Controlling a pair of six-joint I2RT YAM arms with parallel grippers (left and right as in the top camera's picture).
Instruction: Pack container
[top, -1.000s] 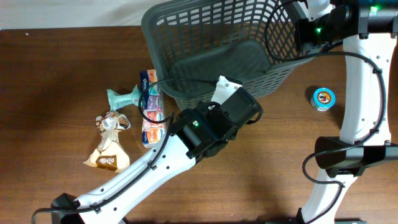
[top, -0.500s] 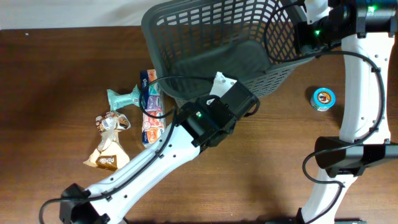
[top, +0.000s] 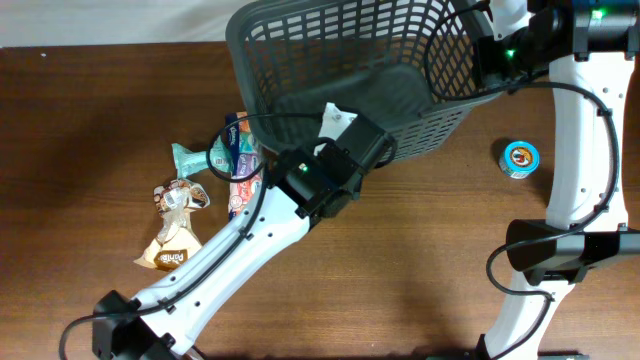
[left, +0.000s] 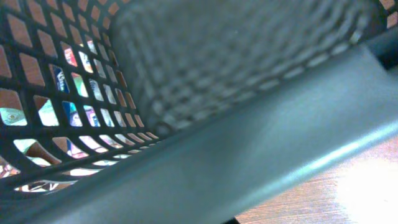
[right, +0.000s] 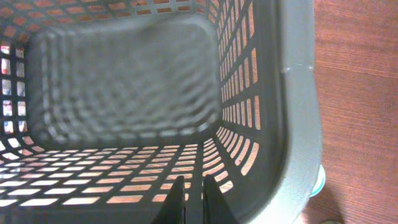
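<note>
1 large grey container (top: 330, 50) is sitting tipped at the far middle of the bench (top: 90, 120), with its near wall facing me. The right arm (top: 575, 120) is reaching in at the far right rim. In the right wrist view its 2 fingers (right: 178, 200) are standing close together at the wall, so I am reading the right jaws as clamped on the container and holding it tilted. The left arm (top: 320, 185) is leaning its wrist against the near wall. Its camera is showing only rim and lattice, so I cannot tell whether the left jaws are apart or together.

I am seeing nothing lying on the solid bottom. 3 items are lying on the bench to the left: a colourful packet (top: 243, 175) just beside the near-left corner, a teal piece (top: 195, 157), and a brown pouch (top: 172, 240) nearer me. A blue-topped tub (top: 520, 158) is standing to the right, apart from the wall.

I am judging the packing as barely begun. I am planning to lift the left wrist clear of the rim before swinging left, so the lattice is not snagged, while holding the right grip steady.
</note>
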